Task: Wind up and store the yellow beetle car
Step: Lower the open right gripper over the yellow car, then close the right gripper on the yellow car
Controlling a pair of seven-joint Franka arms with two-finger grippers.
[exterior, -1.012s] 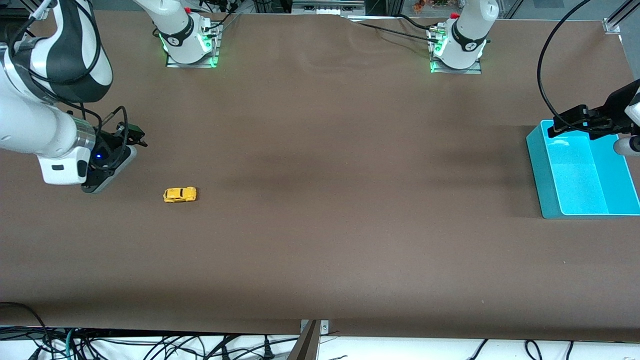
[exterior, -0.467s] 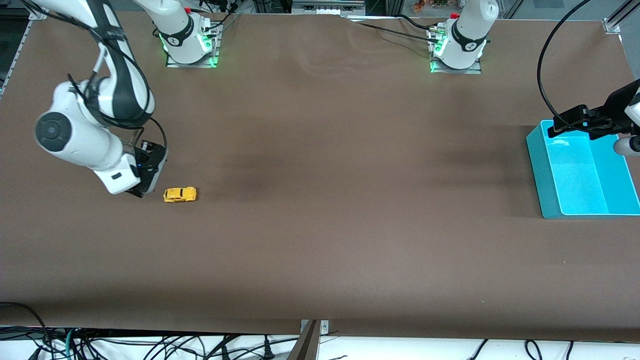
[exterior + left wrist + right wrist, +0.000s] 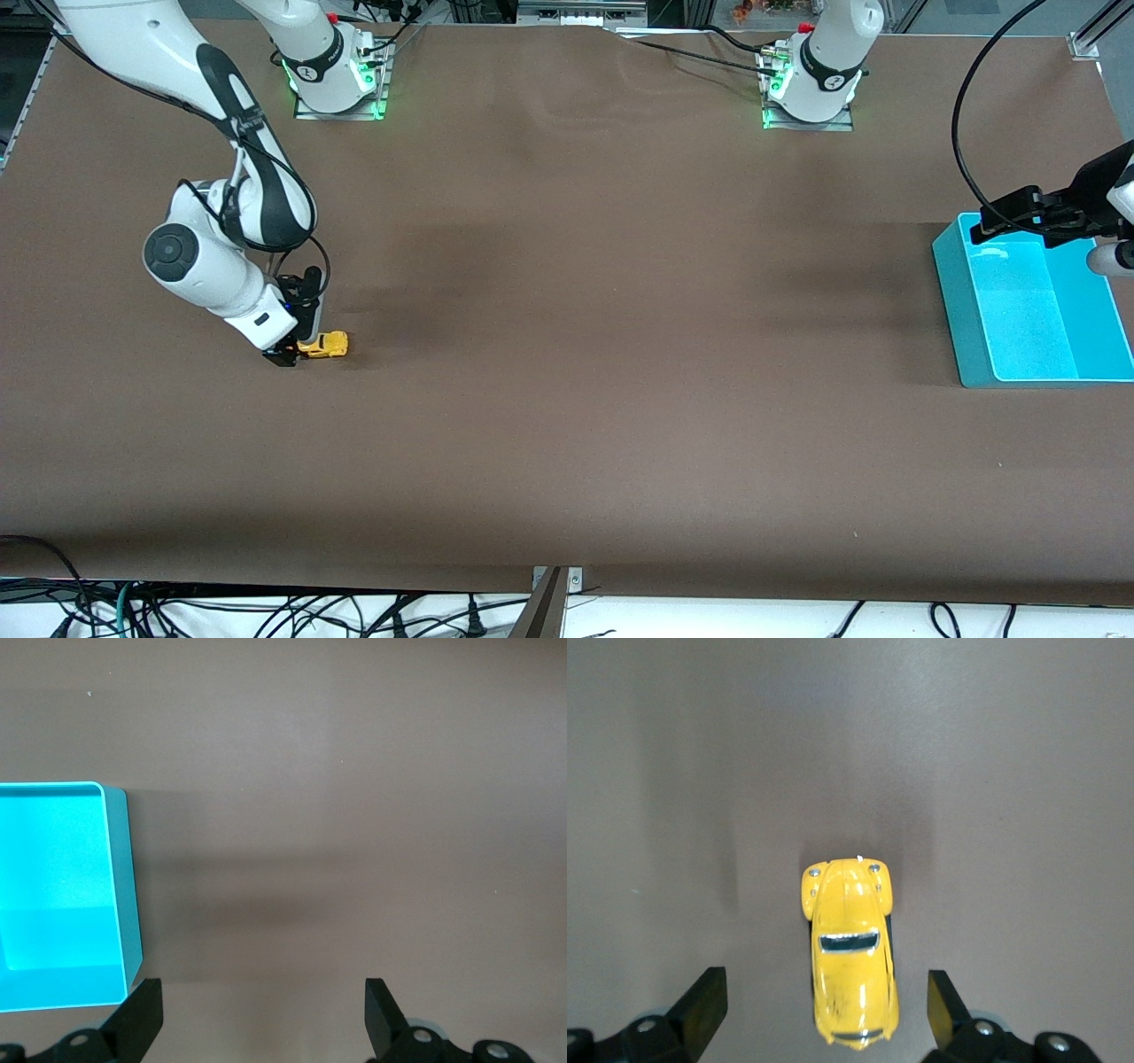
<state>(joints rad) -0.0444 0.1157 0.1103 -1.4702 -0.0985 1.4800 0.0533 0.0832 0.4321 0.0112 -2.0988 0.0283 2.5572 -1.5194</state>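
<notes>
Right gripper now over yellow beetle car, spread, teal bin empty

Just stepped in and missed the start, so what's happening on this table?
The right gripper is down at the small yellow toy beetle car on the brown table, fingers open on either side of it, nothing grasped yet. The left gripper waits, open, by the empty turquoise plastic bin at the left arm's end.
</notes>
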